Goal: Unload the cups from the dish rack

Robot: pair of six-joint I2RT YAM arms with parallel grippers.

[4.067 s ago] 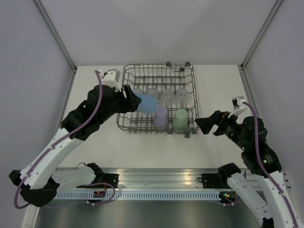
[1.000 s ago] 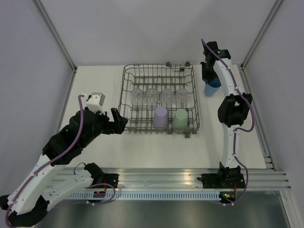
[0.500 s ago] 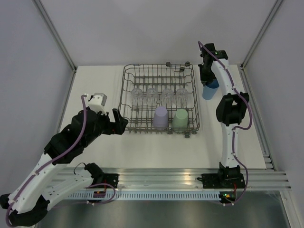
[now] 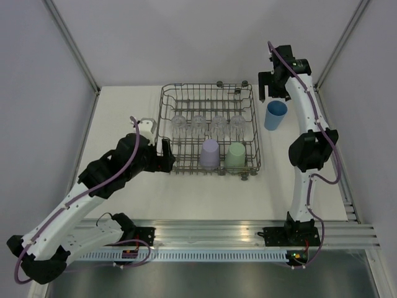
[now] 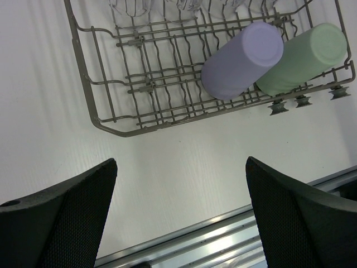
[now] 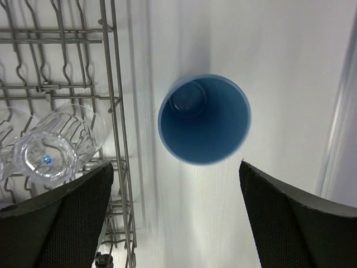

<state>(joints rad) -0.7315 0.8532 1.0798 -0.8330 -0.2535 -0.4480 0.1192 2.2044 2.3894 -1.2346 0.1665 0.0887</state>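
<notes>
Blue cup (image 4: pixel 275 116) now released, upright on table (image 4: pixel 205 198) right of dish rack (image 4: pixel 185 155) | right fingers (image 6: pixel 61 223) just spread apart above it | lavender cup (image 4: pixel 210 153), green cup (image 4: pixel 235 155), four clear cups (image 4: pixel 198 124) remain racked | left fingers (image 5: pixel 61 218) apart at rack's near-left corner

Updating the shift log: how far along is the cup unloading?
Done: the blue cup stands upright on the table, right of the dish rack. In hand: nothing, both arms' jaws stand open. Left: the lavender cup, the light green cup and four clear cups, all in the rack.
</notes>
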